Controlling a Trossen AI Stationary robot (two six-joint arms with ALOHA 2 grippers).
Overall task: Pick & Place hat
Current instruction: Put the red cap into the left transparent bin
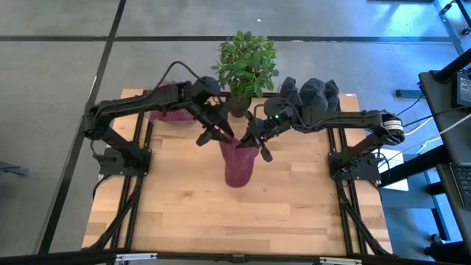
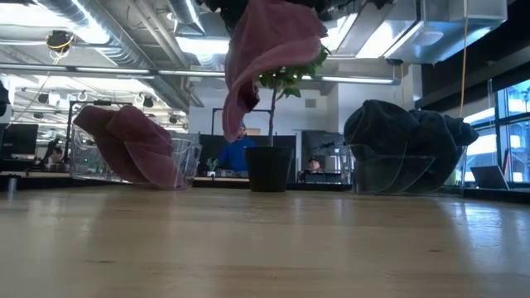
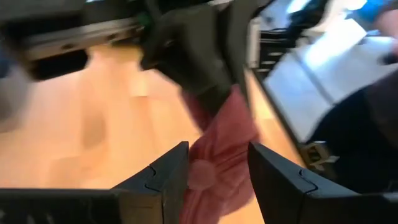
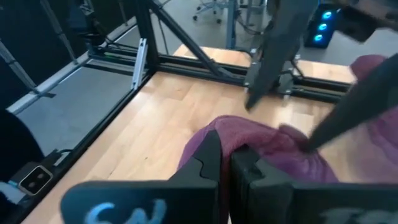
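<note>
From where I stand, the soft maroon knitted hat [image 1: 238, 163] hangs limp and stretched above mid-table, pinched in the closed right gripper [image 1: 257, 144]. The left gripper [image 1: 218, 134] straddles its other edge, jaws part-open around the cloth; whether it grips I cannot tell. If either pulls unevenly, the floppy knit could slip free.

Soft, even light lay over the table [image 1: 184, 213] in the high view, with only faint shadows beneath the arms. In the low view, bright strip lights [image 2: 195, 43] at the upper left and a window [image 2: 509, 108] at the right edge glared. They left the hat [image 2: 269, 50] at top centre backlit, and the nearest stretch of tabletop was out of focus. Motion blur smeared most of the left wrist view. The right wrist view was dimmer and soft close to the lens.
</note>
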